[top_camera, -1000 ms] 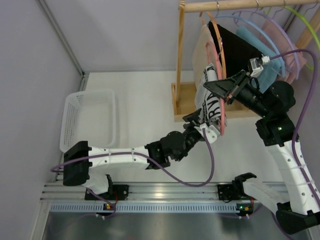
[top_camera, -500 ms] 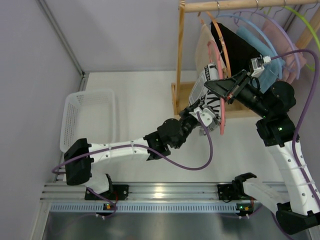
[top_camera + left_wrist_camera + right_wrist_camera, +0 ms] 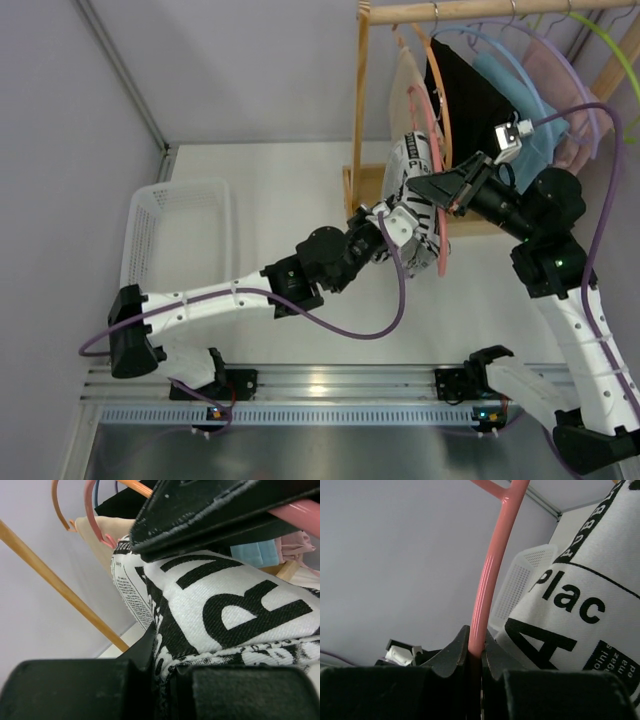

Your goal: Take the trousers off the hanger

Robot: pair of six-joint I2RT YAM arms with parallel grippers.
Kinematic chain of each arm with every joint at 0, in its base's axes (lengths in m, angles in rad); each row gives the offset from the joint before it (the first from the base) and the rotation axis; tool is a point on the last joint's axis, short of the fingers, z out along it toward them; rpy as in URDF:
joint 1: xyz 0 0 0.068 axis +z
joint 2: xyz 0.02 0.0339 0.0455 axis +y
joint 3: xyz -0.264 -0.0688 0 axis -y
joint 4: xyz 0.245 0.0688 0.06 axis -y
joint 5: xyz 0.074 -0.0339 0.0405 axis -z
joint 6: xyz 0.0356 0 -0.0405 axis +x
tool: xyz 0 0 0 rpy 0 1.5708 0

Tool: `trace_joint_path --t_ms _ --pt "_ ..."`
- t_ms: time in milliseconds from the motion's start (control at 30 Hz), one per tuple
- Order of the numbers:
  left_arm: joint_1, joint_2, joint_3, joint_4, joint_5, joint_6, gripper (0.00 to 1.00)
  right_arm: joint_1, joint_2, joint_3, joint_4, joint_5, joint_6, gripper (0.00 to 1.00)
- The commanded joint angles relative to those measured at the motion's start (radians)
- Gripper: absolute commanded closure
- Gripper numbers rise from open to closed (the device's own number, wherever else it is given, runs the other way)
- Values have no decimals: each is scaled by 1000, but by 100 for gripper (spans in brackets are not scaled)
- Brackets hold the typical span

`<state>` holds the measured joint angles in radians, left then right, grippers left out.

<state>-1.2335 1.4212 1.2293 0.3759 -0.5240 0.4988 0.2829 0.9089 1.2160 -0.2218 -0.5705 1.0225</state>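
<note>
The trousers (image 3: 415, 190) are white with black lettering and hang folded over a pink hanger (image 3: 437, 170) held off the wooden rack. In the left wrist view the printed cloth (image 3: 225, 605) fills the frame, and my left gripper (image 3: 167, 677) is shut on its lower edge. From the top view the left gripper (image 3: 398, 222) reaches in from the lower left. My right gripper (image 3: 476, 657) is shut on the pink hanger bar (image 3: 492, 565), with the trousers (image 3: 580, 610) beside it. It sits at the hanger's right side (image 3: 445, 190).
A wooden rack (image 3: 362, 110) with a base board holds several more hangers with black, beige, blue and pink garments (image 3: 480, 90). A white mesh basket (image 3: 178, 240) stands on the table at the left. The arm rail (image 3: 300, 385) runs along the near edge.
My left gripper has moved up toward the rack and closed on the trousers' lower edge. The right gripper has kept its grip on the hanger, shifted slightly down.
</note>
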Motion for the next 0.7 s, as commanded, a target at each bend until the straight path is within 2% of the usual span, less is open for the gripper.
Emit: trace_joint_path --t_ms 0,200,433,667 --pt "3 -96 64 63 2 -22 100 -8 -71 -6 39 -5 -147 100" --pt "-6 -114 116 41 -20 0 100 -13 -81 -81 21 -3 -159 100" --pt "-6 -130 258 -20 -67 9 100 -27 -59 -219 113 -26 -64 100" --pt "3 -104 430 -42 -68 70 100 -31 -16 -299 160 -46 -52 100"
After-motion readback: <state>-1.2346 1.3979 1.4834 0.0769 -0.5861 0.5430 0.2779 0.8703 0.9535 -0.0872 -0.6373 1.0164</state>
